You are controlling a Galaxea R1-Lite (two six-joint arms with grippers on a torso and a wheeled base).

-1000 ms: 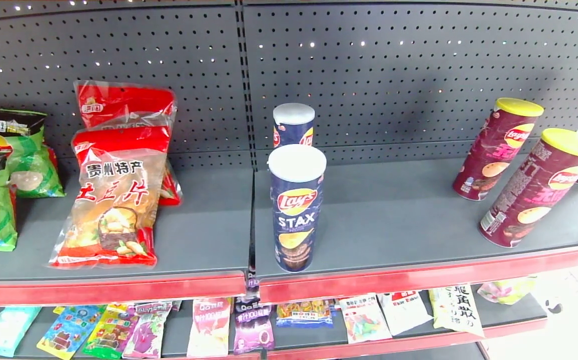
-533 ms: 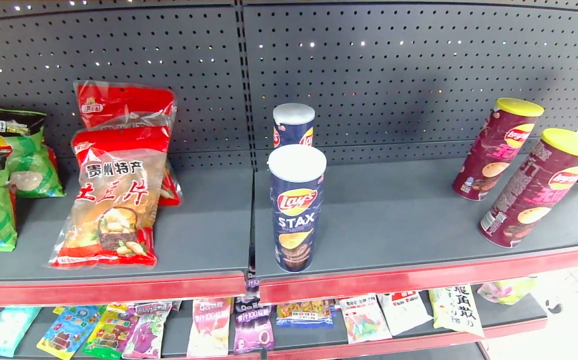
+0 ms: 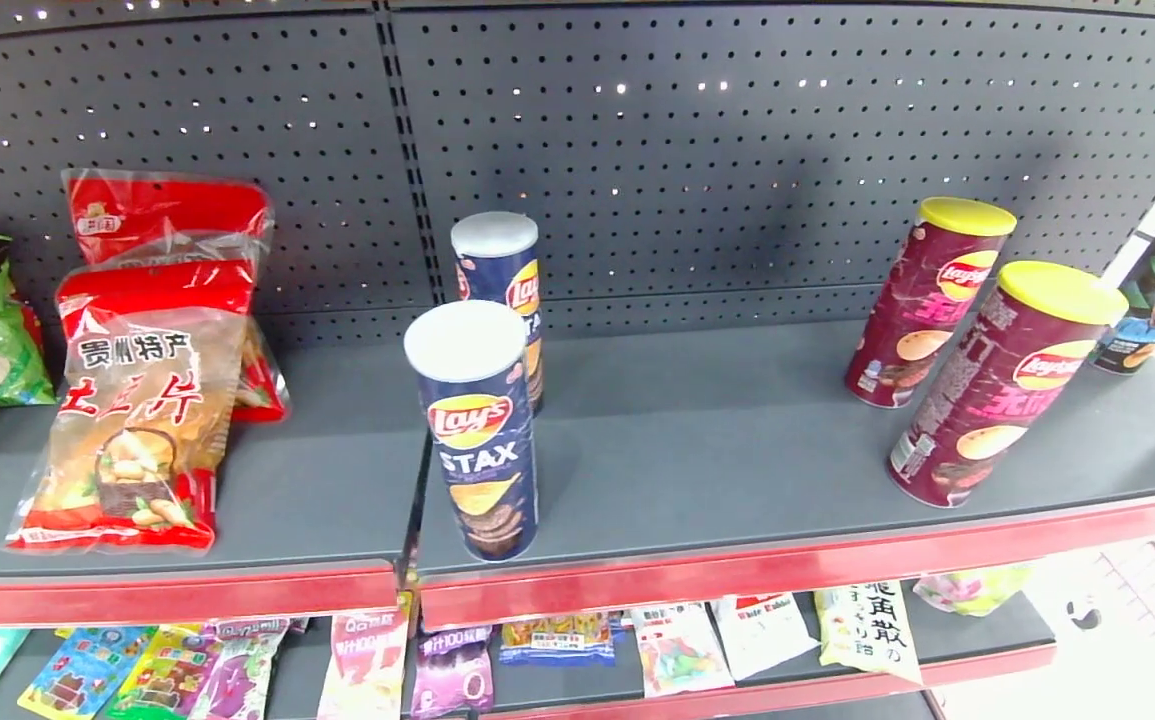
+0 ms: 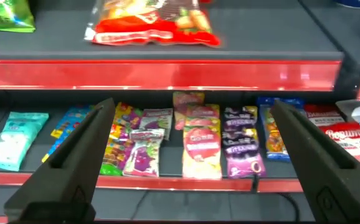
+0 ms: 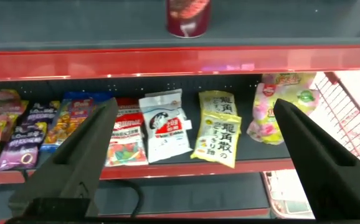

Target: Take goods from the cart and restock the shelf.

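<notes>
Shelf stocked up top, both grippers hanging empty below it.

The upper shelf (image 3: 737, 440) carries a blue can (image 3: 477, 440) upright right at its red front lip and a second blue can (image 3: 499, 270) just behind it. Two maroon cans (image 3: 1002, 385) with yellow lids stand well off to the right, and red bags (image 3: 132, 420) lie to the left. Now look lower: the left gripper (image 4: 192, 104) is spread wide with nothing between its fingers, out in front of the lower shelf's sachets (image 4: 202, 143), the red bags above it. The right gripper (image 5: 194, 102), just as wide and empty, sits below one of the maroon cans, facing more packets (image 5: 161, 124). Neither touches any goods.
</notes>
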